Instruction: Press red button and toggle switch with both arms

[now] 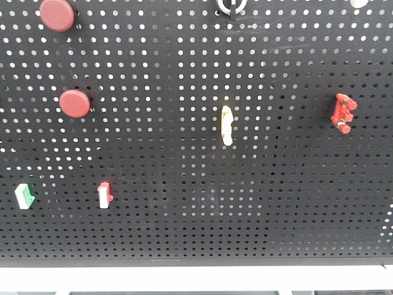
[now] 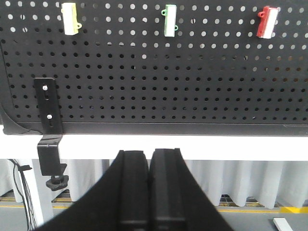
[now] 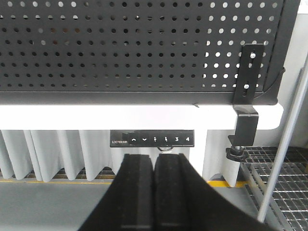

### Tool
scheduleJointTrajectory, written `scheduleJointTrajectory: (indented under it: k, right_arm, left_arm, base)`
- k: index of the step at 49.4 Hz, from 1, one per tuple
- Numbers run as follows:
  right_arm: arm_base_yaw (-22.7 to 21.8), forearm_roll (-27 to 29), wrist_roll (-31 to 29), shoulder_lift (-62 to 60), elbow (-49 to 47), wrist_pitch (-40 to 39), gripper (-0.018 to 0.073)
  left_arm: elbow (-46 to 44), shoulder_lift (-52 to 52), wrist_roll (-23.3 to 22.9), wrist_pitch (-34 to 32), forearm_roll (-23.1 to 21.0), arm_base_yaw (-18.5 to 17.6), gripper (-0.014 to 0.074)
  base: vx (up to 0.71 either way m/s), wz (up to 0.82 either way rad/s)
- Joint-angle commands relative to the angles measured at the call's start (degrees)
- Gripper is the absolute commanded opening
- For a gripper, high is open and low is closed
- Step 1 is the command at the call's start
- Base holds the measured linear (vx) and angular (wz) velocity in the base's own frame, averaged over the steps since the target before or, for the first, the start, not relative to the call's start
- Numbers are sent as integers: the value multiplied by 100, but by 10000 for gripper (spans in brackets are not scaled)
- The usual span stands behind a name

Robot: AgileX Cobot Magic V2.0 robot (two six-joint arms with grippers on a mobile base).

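Left end effector (image 2: 149,159) and right end effector (image 3: 154,161) both pinched closed, empty, below surface (image 2: 202,144) edge. On pegboard (image 1: 184,233) I see upper red button (image 1: 56,13) and lower red button (image 1: 75,103) at left, red toggle switch (image 1: 105,195) near green toggle switch (image 1: 24,195) beneath. Risks: clipping surface edge on rise; wrong button; nudging neighbour switch.

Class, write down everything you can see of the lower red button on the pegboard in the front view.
The lower red button is a round, smooth, dull-red cap, plastic by its look, standing out from the black pegboard on its left side, below a second red button. Nothing but the board touches it.
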Motion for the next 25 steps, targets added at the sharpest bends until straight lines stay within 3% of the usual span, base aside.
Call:
scheduleJointTrajectory:
  k: [1,25]
  right_arm:
    - [-7,-20,-44,-88,58,-436,-3]
    - [-7,-20,-44,-88,58,-449,-3]
  left_arm:
    - [150,55,-44,-487,-56,10,2]
    - [150,55,19,-598,108,10,2]
  base:
    - [1,0]
    - [0,0]
